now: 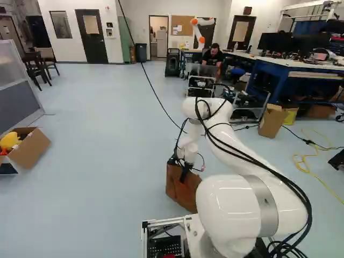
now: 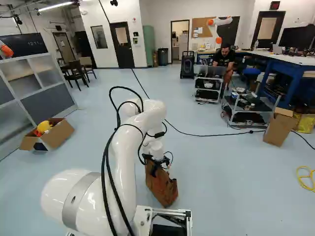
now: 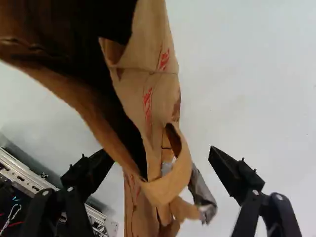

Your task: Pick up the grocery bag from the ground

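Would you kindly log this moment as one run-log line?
gripper: open | bag: top between jaws, ungripped | pick-up: not yet done

And the brown paper grocery bag (image 3: pixel 148 54) runs right out of the wrist view at both ends, its mouth so dark that the inside can't be read! In the left base view, the white arm (image 1: pixel 231 207) covers part of the bag's edge. Well left of the bag, a cardboard box (image 1: pixel 33 146) gets cut off; well right of it, so does a yellow cable (image 1: pixel 305 167).
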{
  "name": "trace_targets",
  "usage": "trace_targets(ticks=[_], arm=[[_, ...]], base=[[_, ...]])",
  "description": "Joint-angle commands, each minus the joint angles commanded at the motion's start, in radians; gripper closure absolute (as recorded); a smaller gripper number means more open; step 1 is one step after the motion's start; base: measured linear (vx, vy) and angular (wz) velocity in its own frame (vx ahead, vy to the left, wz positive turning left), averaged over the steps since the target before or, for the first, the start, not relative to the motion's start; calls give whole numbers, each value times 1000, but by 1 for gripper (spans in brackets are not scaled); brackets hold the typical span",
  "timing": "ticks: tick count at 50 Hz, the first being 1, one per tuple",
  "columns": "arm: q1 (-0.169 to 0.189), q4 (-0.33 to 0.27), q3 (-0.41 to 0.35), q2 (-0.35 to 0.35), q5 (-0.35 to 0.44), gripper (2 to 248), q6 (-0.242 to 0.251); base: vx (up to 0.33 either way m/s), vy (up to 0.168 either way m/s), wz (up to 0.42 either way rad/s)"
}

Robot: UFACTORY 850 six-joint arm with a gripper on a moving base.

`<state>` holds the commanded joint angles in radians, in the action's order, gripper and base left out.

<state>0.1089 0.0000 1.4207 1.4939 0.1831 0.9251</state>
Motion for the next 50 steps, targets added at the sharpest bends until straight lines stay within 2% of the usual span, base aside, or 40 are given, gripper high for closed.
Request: trace_targets(ticks=[7,8,12,13,17,18,23,24,28,29,33,34,38,39,50], arm=[[0,0,6,6,0,3,0],[0,0,6,6,0,14,0],[0,0,7,7,0,14,0],[0,0,7,7,0,52,0],[0,0,7,7,0,52,0],[0,0,7,7,0,91,0],[0,0,7,7,0,91,0],[0,0,7,7,0,131,0],[0,0,7,7,0,131,0],[0,0,7,7,0,170,0],[0,0,7,7,0,170,0],[0,0,7,7,0,209,0],[0,0,7,7,0,209,0],[0,0,7,7,0,231,0],[0,0,-31,-33,0,232,0]], base=[[0,0,0],[0,0,0],[0,0,0],[0,0,0],[0,0,0],[0,0,0],[0,0,0],[0,0,0],[0,0,0],[0,0,0],[0,0,0],[0,0,0],[0,0,0],[0,0,0],[0,0,0]])
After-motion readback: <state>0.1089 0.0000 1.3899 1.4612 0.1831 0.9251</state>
